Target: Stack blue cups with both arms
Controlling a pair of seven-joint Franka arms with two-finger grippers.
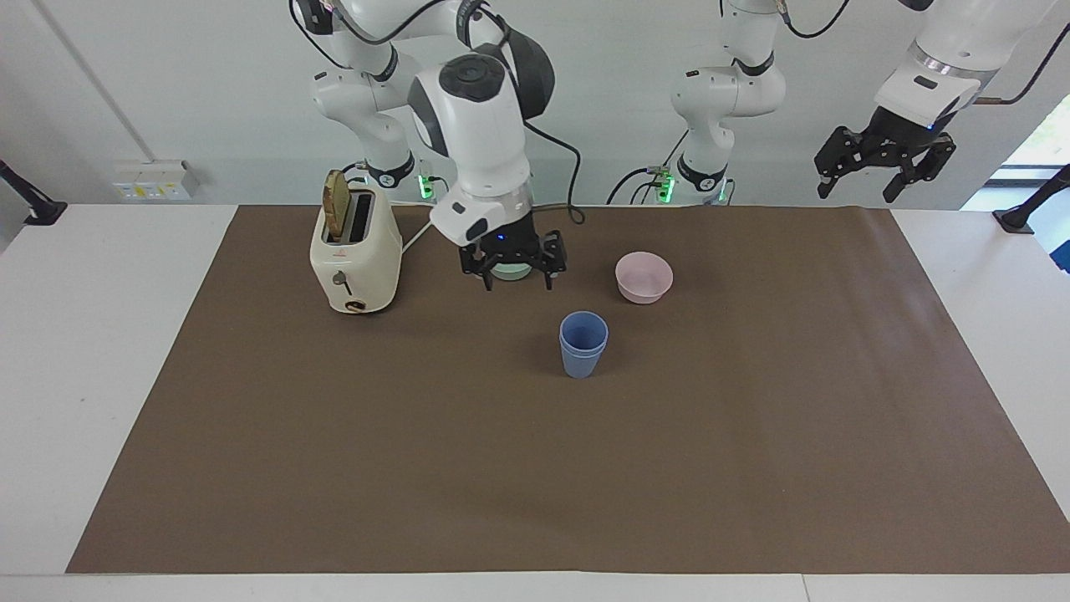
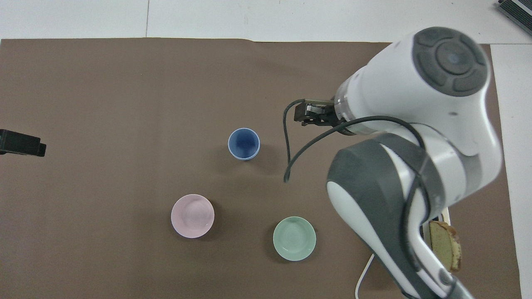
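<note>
Blue is the colour to look for: the two blue cups (image 1: 583,344) now sit one inside the other, standing straight up on the brown mat (image 1: 535,468) near the middle of the table. From the stack, in the overhead view, the pink bowl (image 2: 193,216) lies at about seven o'clock and the green bowl (image 2: 294,238) at about five o'clock, both nearer to the robots and well apart from the cups. The right gripper (image 1: 513,272) hangs in the air over the mat, at about two o'clock from the stack in the overhead view, and its fingers are spread wide with nothing between them. I think it is like that because it has no more need to hold a cup, so the stacking looks done. The left gripper (image 1: 882,167) waits high up above the left arm's end of the table, its fingers also apart and empty. A cream toaster (image 1: 354,251) with a slice of bread (image 1: 335,205) stands at the right arm's end, out of the way.
</note>
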